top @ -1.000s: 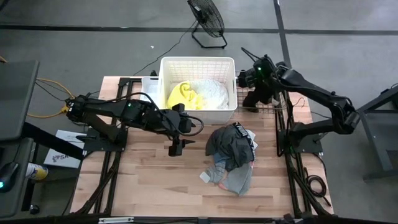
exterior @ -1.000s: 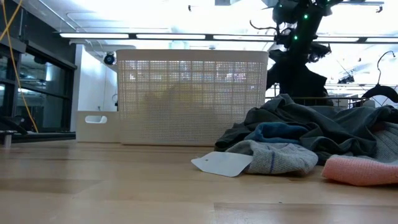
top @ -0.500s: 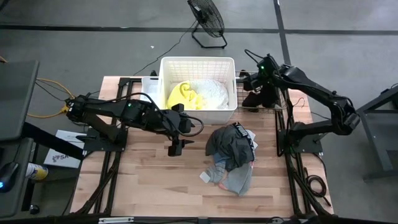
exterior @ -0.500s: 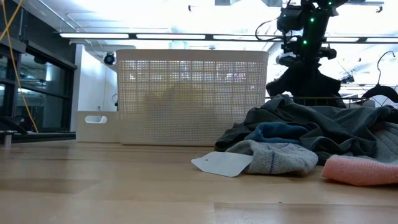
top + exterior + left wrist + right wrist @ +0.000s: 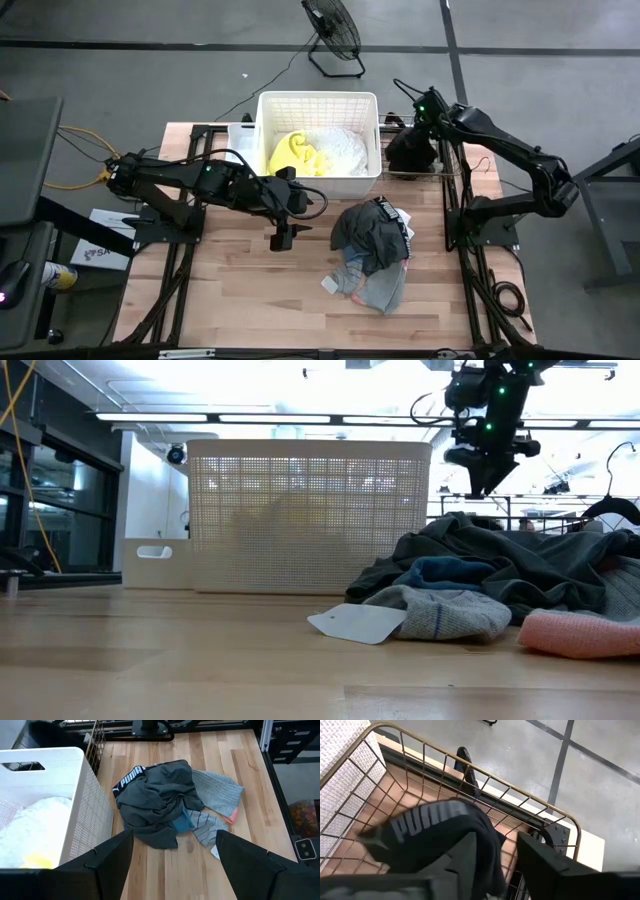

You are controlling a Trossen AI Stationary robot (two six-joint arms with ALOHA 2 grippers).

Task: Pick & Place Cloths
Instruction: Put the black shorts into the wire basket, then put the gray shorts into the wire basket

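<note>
1. The pile of cloths (image 5: 372,252) lies on the table (image 5: 230,290), right of centre in the high view. Its long axis runs from top to bottom of that frame; the dark grey garment (image 5: 159,800) sits at the upper end, with blue-grey pieces (image 5: 210,795) and a pink edge (image 5: 580,632) at the lower end.
2. The yellow cloth (image 5: 293,153) and white cloth (image 5: 340,150) lie inside the white basket (image 5: 318,99), at upper centre of the high view.
3. The black cloth (image 5: 440,837), with its printed lettering facing up, lies bunched in the wire basket (image 5: 540,807), just right of the white basket.
4. The right gripper (image 5: 415,140) is above the wire basket. Its fingers (image 5: 540,862) stand apart; the cloth lies between and beneath them, and whether they touch it cannot be determined.
5. The left gripper (image 5: 282,238) is left of the pile, apart from it, with its fingers (image 5: 112,857) spread wide and holding nothing.
</note>
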